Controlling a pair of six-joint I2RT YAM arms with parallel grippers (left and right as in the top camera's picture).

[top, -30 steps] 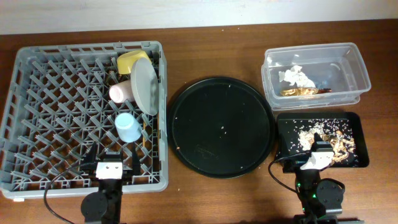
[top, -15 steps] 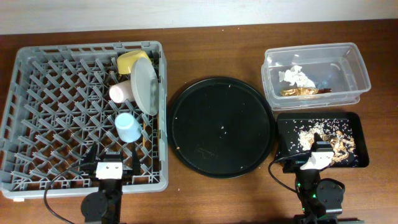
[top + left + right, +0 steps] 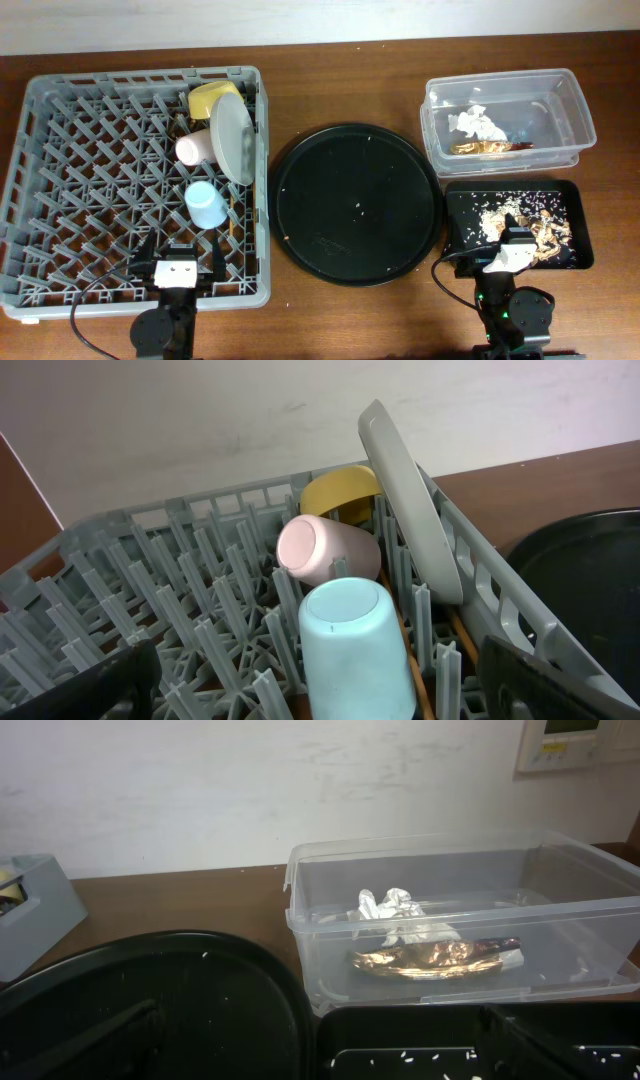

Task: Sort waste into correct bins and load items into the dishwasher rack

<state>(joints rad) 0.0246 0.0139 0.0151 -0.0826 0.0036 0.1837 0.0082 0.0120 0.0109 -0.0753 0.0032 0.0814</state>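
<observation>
We find the light-blue cup (image 3: pixel 204 204) just ahead of our left gripper (image 3: pixel 182 250) (spread, empty); our right gripper (image 3: pixel 515 230), also spread, overhangs the black tray (image 3: pixel 583 215)

no legible text or labels anywhere

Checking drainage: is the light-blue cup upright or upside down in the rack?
Upside down: the light-blue cup shows its closed base facing up.

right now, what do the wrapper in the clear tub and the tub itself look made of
The wrapper looks like metallised foil: gold-brown and shiny, creased, with bright glints along the folds. The tub looks like clear glossy plastic: its contents show through the slightly hazy walls.
</observation>
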